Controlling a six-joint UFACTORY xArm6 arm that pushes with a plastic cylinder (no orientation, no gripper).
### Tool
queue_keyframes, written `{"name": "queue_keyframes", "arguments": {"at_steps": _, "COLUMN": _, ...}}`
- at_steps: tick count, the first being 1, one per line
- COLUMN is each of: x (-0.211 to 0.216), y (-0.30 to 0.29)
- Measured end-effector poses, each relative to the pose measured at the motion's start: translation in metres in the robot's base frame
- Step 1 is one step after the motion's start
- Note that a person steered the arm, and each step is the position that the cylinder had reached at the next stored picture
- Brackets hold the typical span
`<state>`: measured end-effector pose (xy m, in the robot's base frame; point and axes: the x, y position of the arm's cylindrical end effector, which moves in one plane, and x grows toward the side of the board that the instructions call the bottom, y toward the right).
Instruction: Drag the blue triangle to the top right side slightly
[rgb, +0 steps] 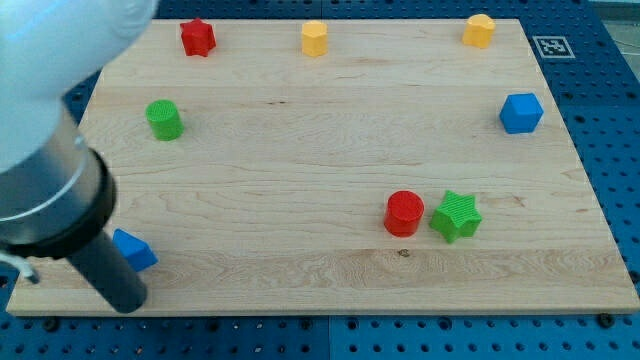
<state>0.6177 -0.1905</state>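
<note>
Here, my tip (128, 303) is sitting at the view's bottom left corner of the wooden board (330, 160), right at the lower edge, with the dark rod rising from it up and to the left into the large pale body of the arm that is filling that corner of the view. There is no pincer on this arm, only the rod, so nothing is being gripped or held.

The blue triangle (136, 250) is lying just above and slightly right of my tip, partly hidden behind the rod; whether the 2 are touching I cannot tell.

The other blocks are lying well apart from it. Along the view's top edge, 3 blocks are standing in a row: a red star (197, 38) toward the left, a yellow cylinder-like block (315, 38) near the middle, and a 2nd yellow block (479, 30) toward the right, its exact shape hard to make out. A green cylinder (163, 119) is sitting on the left side, below the red star. A blue cube (521, 113) is resting near the right edge. In the lower right part, a red cylinder (404, 213) and a green star (456, 216) are sitting just beside each other, the star on the right.
</note>
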Motion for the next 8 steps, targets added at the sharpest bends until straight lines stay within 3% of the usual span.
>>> {"name": "queue_keyframes", "arguments": {"at_steps": 2, "x": -0.026, "y": -0.041}}
{"name": "queue_keyframes", "arguments": {"at_steps": 4, "x": -0.021, "y": 0.028}}
{"name": "queue_keyframes", "arguments": {"at_steps": 6, "x": -0.040, "y": 0.053}}
{"name": "queue_keyframes", "arguments": {"at_steps": 8, "x": -0.035, "y": -0.013}}
